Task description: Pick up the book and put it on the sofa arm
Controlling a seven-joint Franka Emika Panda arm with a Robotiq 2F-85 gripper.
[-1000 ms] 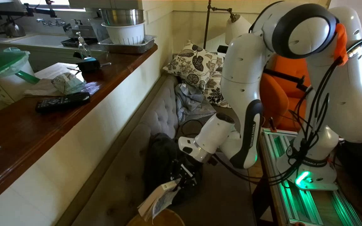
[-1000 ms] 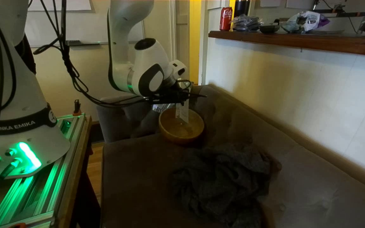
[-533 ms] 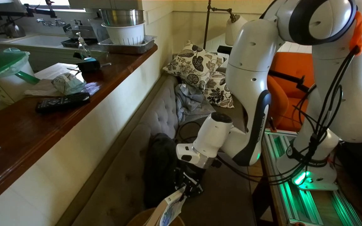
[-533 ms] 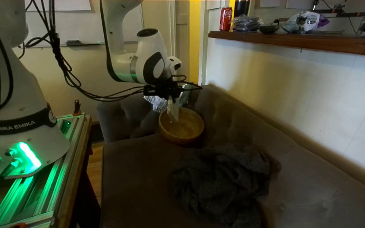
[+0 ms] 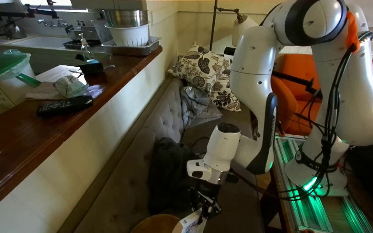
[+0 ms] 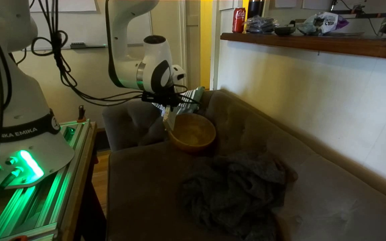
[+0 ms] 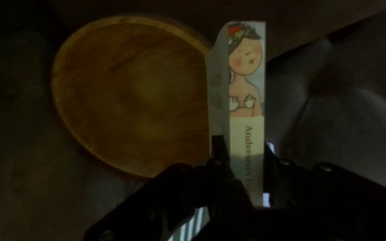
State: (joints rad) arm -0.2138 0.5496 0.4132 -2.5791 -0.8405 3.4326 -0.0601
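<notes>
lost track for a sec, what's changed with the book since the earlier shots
The gripper has carried the book leftward in an exterior view, from the middle of the bowl to its left edge as seen there. Nothing was newly grasped or let go: the jaws stay shut on the book. The bowl, sofa arm and dark cloth are where they were.

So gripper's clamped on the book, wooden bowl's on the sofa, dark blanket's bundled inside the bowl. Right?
One fix: the dark blanket isn't inside the wooden bowl; it lies bundled beside it on the sofa, clear in both exterior views. The rest holds: bowl on the sofa, gripper clamped on the book.
</notes>
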